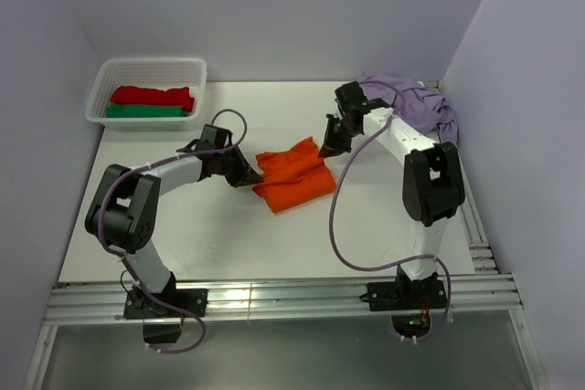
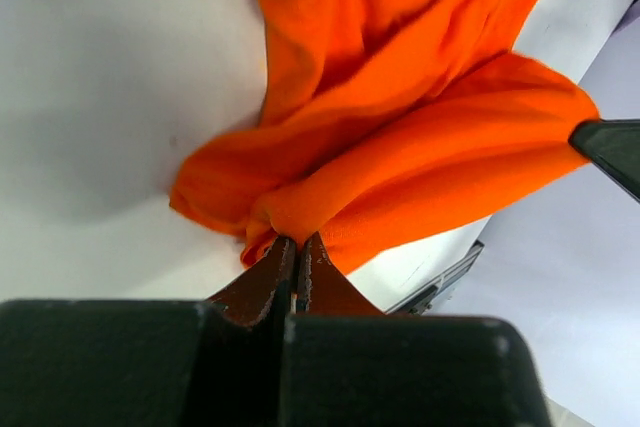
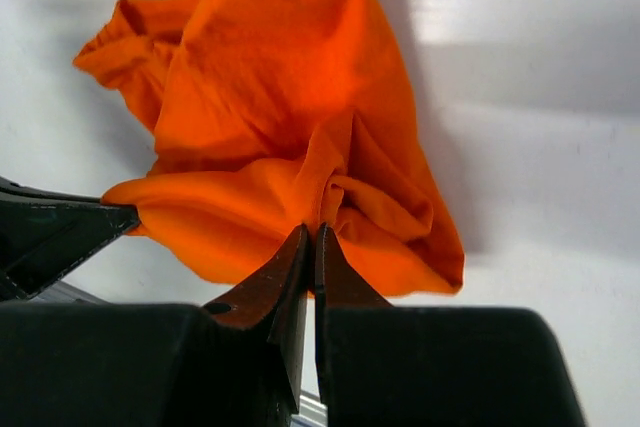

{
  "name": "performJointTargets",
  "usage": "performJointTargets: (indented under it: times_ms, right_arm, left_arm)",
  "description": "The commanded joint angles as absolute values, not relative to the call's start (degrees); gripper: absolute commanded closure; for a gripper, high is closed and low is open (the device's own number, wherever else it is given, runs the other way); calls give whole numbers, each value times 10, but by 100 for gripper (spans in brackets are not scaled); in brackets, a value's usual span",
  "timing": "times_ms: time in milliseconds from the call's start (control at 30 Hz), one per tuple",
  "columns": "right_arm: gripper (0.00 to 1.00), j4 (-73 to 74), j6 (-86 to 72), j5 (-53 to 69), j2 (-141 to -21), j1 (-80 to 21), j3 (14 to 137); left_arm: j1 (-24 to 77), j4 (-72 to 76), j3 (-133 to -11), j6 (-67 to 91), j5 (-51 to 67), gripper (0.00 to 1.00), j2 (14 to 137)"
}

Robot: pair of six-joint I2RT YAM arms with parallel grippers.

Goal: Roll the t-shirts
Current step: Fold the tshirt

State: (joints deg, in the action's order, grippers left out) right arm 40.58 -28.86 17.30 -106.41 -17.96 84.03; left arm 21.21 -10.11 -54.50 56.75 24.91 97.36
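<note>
The orange t-shirt (image 1: 292,175) lies bunched and partly folded in the middle of the table. My left gripper (image 1: 254,177) is shut on its left edge; in the left wrist view the tips (image 2: 297,244) pinch an orange fold (image 2: 400,147). My right gripper (image 1: 324,147) is shut on its far right corner; in the right wrist view the tips (image 3: 313,234) pinch a gathered fold (image 3: 280,137). The lilac t-shirt (image 1: 416,102) lies crumpled at the back right, behind my right arm. The red t-shirt (image 1: 153,95) and the green t-shirt (image 1: 144,111) lie rolled in the basket.
A white mesh basket (image 1: 102,89) stands at the back left. Walls close the table on the left, back and right. A metal rail (image 1: 274,299) runs along the near edge. The right arm's cable (image 1: 336,216) loops over the table in front of the shirt.
</note>
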Motion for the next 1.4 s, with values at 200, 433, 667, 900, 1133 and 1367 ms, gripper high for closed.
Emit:
performJointTargets:
  times_ms: [200,433,667,900,1133,1367]
  right_arm:
    - [100,373,-309,146,-1156,-164,937]
    - [100,363,-336,127,-1172,-153,903]
    - [89,313,-377,109,-1099,-152,782]
    - [42,308,-385,42,-991,-151,729]
    - [42,288,-284,31,-904,-186,702]
    - [31,216,-92,104,-871,-289,658]
  left_arm:
    - [174,-125,-651,504,265,99,1052]
    - [168,-160,-731,476,265,97,1123]
    - [163,-177,-821,454,276,80,1190]
    - [163,-192,-914,428,266,26,1173]
    - [163,-217,-911,418,251,14,1101]
    - [163,-187,-705,442,244,16,968]
